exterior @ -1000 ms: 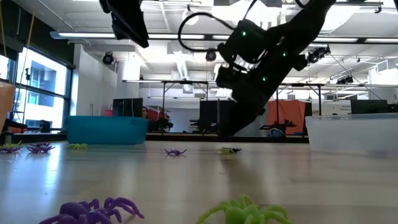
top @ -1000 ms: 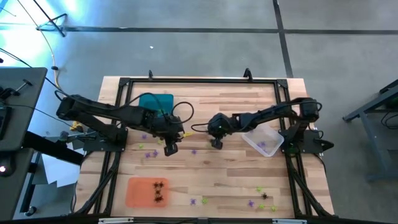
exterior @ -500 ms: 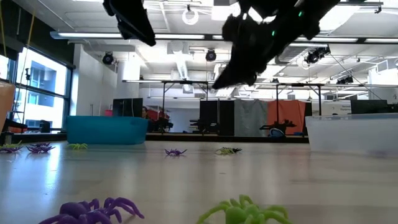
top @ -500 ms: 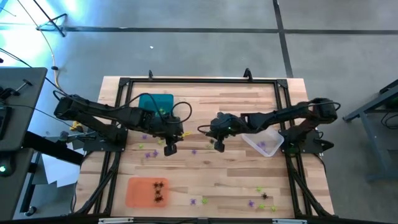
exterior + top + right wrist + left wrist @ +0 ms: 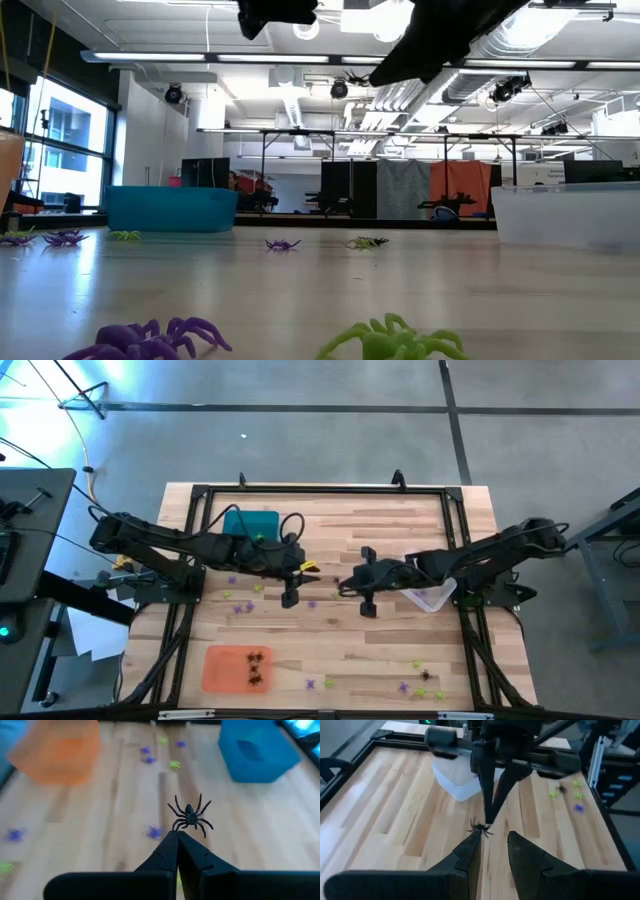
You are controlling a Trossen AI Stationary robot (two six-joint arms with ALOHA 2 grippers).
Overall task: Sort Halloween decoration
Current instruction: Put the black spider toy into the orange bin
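Two arms meet above your table [image 5: 330,510]. Your right gripper [image 5: 177,836], pinched shut, lifts a black spider [image 5: 190,815] by one leg; your left gripper [image 5: 493,836] waits partly open. Spiders look featherlight and springy: grip legs gently.

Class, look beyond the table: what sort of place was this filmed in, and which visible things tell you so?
Probably a robotics lab or workshop: exposed ceiling ducts and strip lights, a bare concrete floor, and a framed wooden table with two robot arms.
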